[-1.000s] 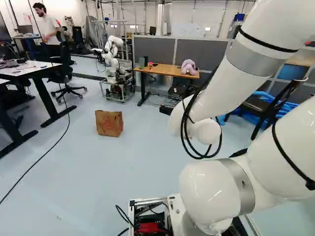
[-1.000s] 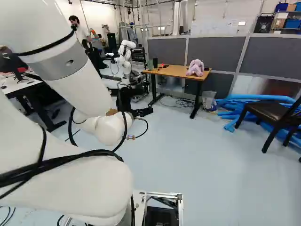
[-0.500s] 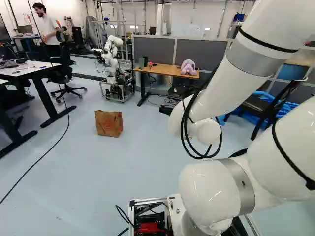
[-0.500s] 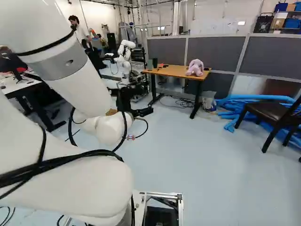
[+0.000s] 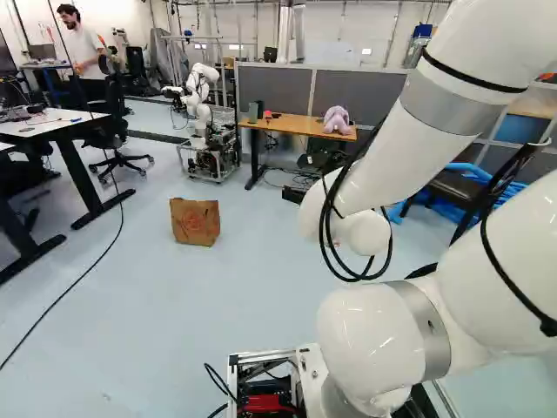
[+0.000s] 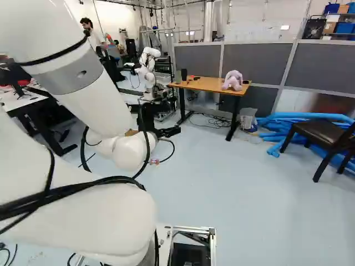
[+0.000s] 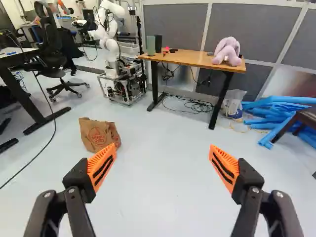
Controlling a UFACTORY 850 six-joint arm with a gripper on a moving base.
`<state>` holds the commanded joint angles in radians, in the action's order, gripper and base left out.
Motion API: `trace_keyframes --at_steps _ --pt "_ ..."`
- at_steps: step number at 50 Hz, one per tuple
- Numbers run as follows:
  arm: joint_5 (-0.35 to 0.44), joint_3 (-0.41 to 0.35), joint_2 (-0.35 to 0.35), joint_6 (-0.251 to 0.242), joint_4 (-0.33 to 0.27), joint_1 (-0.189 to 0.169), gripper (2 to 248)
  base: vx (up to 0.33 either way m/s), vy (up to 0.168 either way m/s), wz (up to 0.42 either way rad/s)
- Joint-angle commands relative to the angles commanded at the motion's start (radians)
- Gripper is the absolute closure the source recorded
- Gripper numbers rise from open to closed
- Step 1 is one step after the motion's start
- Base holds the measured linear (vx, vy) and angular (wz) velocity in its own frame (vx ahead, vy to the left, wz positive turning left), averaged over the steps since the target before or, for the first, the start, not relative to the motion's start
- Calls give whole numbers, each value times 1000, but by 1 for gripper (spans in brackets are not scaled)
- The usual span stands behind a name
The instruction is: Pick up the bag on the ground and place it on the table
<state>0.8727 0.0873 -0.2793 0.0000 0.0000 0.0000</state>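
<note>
Arm: one, white, filling the right of the left base view and the left of the right base view.
Gripper: one, black, with two orange-padded fingers spread wide; floor shows between them.
Bag: one, brown paper, standing on the floor left of the middle in the left base view; in the wrist view, ahead of the gripper and off past one finger. Red print in a round mark on its front.
White desk: at the left of the left base view.
Chairs: two; a dark one at the right of the right base view, a black office one beside the white desk.
Blue tubes: a pile by the dark chair, too jumbled to count.
Wooden table: one, upper middle of the right base view. On it, one lilac stuffed toy and two upright containers, one green, one dark.
Another robot: one, white, just beside the wooden table.
Partition: grey panels behind the table.
</note>
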Motion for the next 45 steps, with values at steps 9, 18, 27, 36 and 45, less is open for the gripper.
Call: trace_keyframes --at_steps 9,18,27,36,45 --pt "0 0 0 0 0 0 3 97 120 178" --pt "0 0 0 0 0 0 3 113 128 234" --pt "0 0 0 0 0 0 3 125 99 211" --pt "0 0 0 0 0 0 3 142 42 145" --pt "0 0 0 0 0 0 3 192 37 159"
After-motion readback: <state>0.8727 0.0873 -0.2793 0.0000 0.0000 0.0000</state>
